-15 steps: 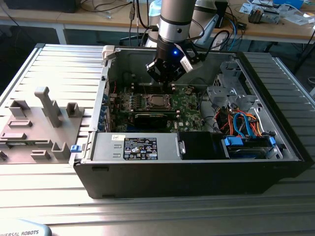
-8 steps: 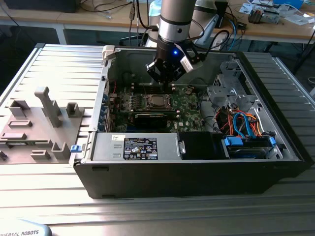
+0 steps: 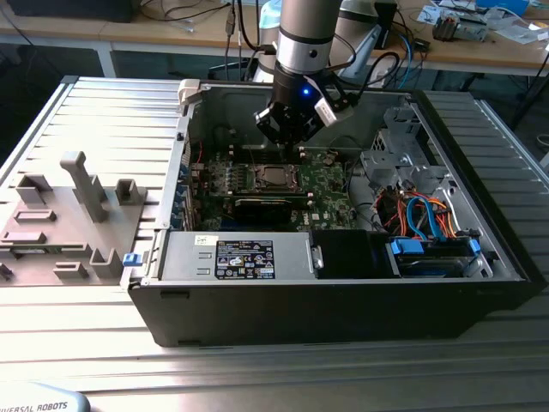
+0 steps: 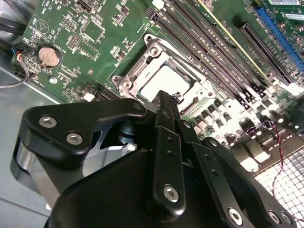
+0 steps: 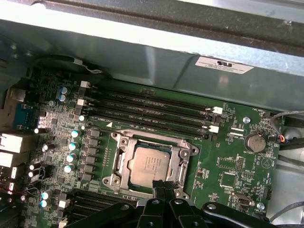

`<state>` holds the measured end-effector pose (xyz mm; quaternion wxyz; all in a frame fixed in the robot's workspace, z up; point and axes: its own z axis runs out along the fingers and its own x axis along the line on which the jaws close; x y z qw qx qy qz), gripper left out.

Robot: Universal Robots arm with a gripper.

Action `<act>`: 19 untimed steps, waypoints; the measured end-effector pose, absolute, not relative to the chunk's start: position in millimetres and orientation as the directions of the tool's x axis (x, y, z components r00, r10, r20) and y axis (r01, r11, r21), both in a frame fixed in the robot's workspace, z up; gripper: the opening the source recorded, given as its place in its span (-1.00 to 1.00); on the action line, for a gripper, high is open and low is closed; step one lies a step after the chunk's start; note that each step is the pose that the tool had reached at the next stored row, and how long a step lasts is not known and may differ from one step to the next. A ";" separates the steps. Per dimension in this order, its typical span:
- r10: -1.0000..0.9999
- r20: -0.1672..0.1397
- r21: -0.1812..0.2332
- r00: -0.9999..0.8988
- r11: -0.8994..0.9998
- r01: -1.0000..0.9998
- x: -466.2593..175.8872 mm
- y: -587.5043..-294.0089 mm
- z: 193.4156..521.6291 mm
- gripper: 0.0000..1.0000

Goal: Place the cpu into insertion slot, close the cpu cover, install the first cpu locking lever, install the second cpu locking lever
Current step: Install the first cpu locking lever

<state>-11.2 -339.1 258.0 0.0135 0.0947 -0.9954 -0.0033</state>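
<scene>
Nearest me ran the ribbed table (image 3: 257, 378), and on it one open case (image 3: 343, 318) with a single power supply (image 3: 240, 257) along its front wall. Past that lay the green board, and there was the slot (image 3: 261, 178), one of it, out in the middle of the board.

The cpu (image 5: 149, 164) sat flat in that slot: one chip, dull silver top showing. The cover (image 5: 122, 161), one frame, looked to be down around it, the chip showing through its square opening. I could not pick out the levers surely enough to count them.

Right at the socket's edge hung the fingers (image 4: 165, 137), pressed together to a narrow black tip, with nothing that I could see between them. The tip was just beside the cover's rim, not on the chip. My guess: lever work, done by pushing with the joined tip.

To do that well, I'd have said: keep the tip on the lever alone, off the chip's top and off the bare board. Press steadily downward rather than jab. Guide the lever in under its catch, and don't let it spring.

Beyond the socket I counted four long memory slots (image 5: 147, 111) and one coin cell (image 5: 255, 141). One arm (image 3: 304, 34) rose above it all.
</scene>
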 end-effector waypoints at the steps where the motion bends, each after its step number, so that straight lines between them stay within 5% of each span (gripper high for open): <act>1: -0.189 0.026 0.009 -0.982 0.982 -0.189 -11.3 -339.1 258.0 -0.79; 19: -0.211 0.026 0.009 -0.977 0.977 -0.211 -11.2 -339.1 258.0 -0.79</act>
